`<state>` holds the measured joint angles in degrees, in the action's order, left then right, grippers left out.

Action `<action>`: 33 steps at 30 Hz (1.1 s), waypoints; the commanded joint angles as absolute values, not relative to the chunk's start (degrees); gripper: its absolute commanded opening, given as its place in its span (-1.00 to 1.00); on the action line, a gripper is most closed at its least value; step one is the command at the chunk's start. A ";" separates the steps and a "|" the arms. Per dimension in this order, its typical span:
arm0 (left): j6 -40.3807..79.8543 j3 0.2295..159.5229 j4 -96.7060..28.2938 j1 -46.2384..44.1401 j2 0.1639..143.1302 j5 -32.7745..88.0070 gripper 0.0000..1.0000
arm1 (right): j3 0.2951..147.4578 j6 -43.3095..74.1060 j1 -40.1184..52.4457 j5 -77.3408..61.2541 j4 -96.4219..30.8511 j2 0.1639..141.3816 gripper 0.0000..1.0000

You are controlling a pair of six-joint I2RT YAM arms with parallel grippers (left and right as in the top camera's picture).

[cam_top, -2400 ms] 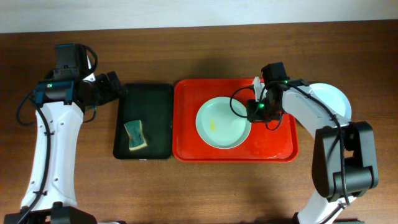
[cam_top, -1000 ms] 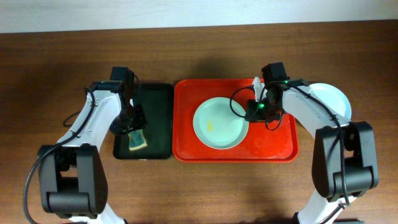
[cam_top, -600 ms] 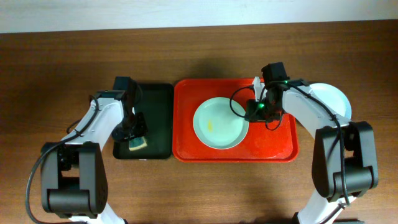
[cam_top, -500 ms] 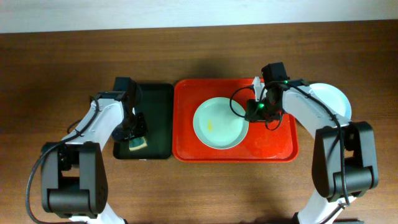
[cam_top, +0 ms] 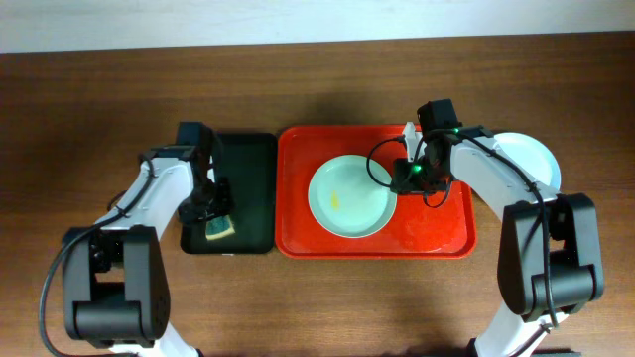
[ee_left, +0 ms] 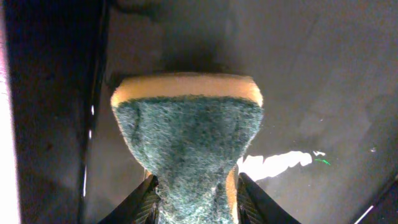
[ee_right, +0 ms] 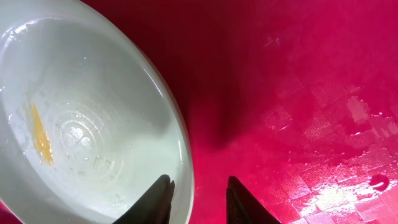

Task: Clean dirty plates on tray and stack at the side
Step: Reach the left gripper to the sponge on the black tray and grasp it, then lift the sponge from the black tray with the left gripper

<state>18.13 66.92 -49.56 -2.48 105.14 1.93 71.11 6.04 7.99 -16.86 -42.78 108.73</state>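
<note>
Pale mint round plate (cam_top: 349, 196), left-centre of red plastic tray (cam_top: 446, 226): I judge it stiff, wet, slippery; take its rim. Right gripper (ee_right: 198, 193) straddles the rim, clamping unclear; left gripper (ee_left: 197, 200) pinches green-yellow sponge (ee_left: 189, 137)

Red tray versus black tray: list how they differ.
The red tray is wider; the black tray is narrower. The red tray carries a mint plate with a yellow smear; the black tray carries a sponge. Both are rectangular with rounded corners, lying side by side.
</note>
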 commanded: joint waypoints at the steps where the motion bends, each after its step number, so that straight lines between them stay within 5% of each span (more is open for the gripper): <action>1: 16.14 66.41 -49.23 -0.99 106.06 5.10 -0.27 | 70.65 6.22 8.29 -17.41 -42.61 109.19 -0.39; 19: 16.16 66.41 -48.60 -0.93 106.08 4.75 -0.03 | 70.65 6.24 8.29 -17.41 -42.61 109.19 -0.38; 23: 16.16 66.41 -48.49 -0.95 106.08 4.73 -0.18 | 70.65 6.24 8.29 -17.41 -42.59 109.19 -0.38; 33: 13.34 66.41 -49.95 -0.95 106.08 4.71 -0.21 | 70.65 6.22 8.29 -17.39 -42.59 109.19 -0.38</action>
<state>15.33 66.89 -49.47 -1.10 105.14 4.12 71.11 6.04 7.99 -16.86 -42.78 108.73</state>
